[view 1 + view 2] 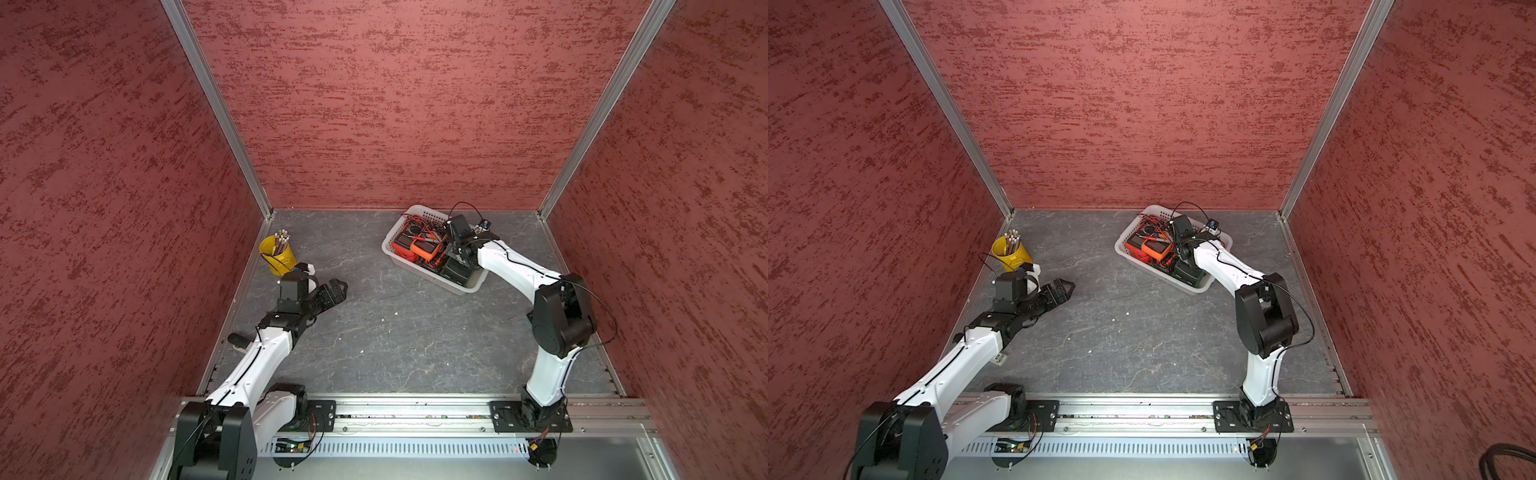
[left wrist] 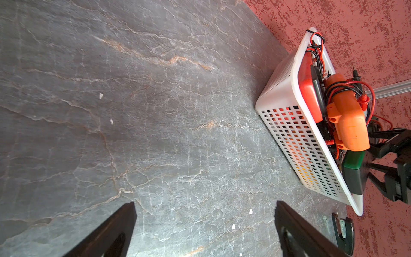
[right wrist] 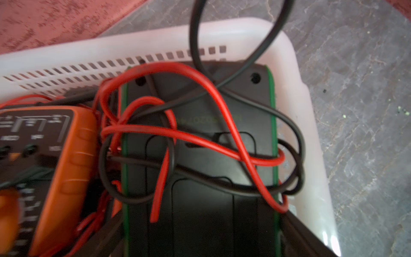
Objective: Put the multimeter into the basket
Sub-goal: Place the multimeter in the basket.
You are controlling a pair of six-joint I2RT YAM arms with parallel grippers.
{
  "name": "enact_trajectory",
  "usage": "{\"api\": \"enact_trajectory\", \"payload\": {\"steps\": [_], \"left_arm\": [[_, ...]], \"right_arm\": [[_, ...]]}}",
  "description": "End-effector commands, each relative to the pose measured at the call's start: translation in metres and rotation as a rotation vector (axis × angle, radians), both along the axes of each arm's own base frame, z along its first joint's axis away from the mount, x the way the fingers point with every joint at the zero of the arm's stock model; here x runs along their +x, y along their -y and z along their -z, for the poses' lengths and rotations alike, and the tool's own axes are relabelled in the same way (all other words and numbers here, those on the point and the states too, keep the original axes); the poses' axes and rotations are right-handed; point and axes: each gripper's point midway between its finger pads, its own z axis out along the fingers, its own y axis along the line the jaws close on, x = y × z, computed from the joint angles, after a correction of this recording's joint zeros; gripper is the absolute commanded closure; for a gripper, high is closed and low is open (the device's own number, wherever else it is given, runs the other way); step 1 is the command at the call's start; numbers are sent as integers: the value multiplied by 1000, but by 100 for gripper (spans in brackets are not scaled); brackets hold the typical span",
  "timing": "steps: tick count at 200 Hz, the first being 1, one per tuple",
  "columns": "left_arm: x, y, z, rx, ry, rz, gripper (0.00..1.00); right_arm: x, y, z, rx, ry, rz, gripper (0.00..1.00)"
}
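The grey counter (image 1: 415, 340) lies bare through its middle and along its front edge. The white basket (image 2: 289, 138) sits askew near the far edge, toward the far right corner, with a strip of counter showing between it and the right edge. Inside, a red multimeter (image 1: 401, 243) and an orange multimeter (image 1: 426, 248) fill the end away from the right edge. A green-edged multimeter (image 3: 200, 222) lies back-up at the other end. A yellow cup (image 1: 277, 257) stands close to the left edge. The left fingers (image 2: 106, 233) hang wide apart over bare counter. The right fingers (image 3: 304, 238) flank the green-edged multimeter; whether they press it I cannot tell. Red and black leads (image 3: 161, 189) tangle across it.
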Motion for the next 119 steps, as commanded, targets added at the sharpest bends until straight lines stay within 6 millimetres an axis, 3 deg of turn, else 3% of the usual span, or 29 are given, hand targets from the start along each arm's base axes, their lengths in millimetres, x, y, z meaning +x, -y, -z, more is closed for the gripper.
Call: {"api": "enact_trajectory", "payload": {"steps": [1,16,35,59,119], "left_arm": [[9,2,-14,15,51,8,0],[9,1,-14,15,50,6,0],[9,1,-14,17,50,5,0],[9,2,-13,16,45,6,0],[9,-1,-19,33,58,0,0]], "right_arm": [[1,8,9,-2,-10,41,39],[1,8,14,0,-20,39,34],[2,5,18,5,-29,18,16],[4,2,16,8,-36,-5,2],[4,1,-19,6,7,-40,1]]}}
